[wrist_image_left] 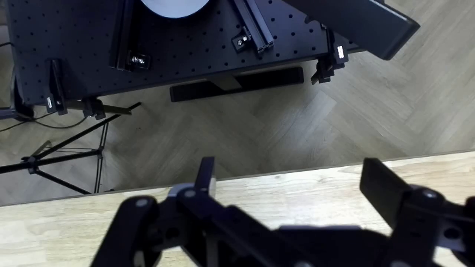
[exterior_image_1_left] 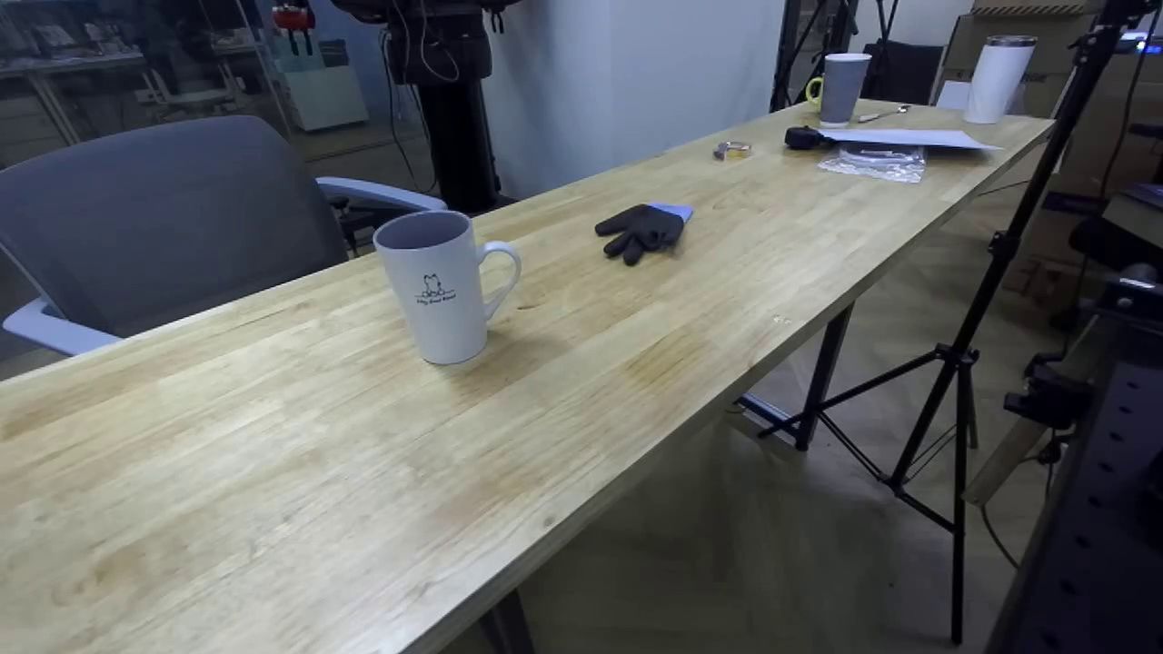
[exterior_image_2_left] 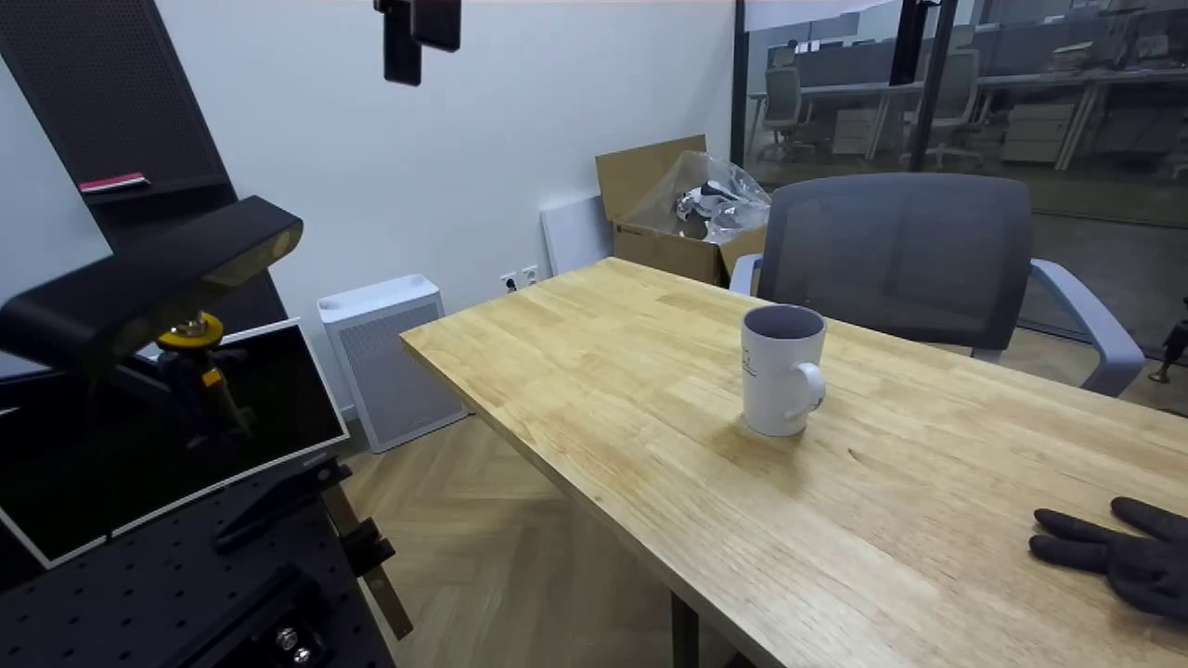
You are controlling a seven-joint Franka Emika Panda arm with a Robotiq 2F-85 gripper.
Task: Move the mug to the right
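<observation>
Black claw [wrist_image_left: 291,178] is overlapping one edge of the tabletop [wrist_image_left: 55,228] in the wrist view, jaws standing wide apart; the mug [exterior_image_1_left: 434,291] is resting upright inside both long edges, between a short edge and a glove [exterior_image_1_left: 649,231]; a chair [exterior_image_1_left: 182,218] is flanking one long edge.

Shows as a white mug [exterior_image_1_left: 439,304] with grey inside, loop handle and small dark drawing, perhaps an animal, over tiny lettering. Stands upright on the table [exterior_image_1_left: 300,472].
</observation>
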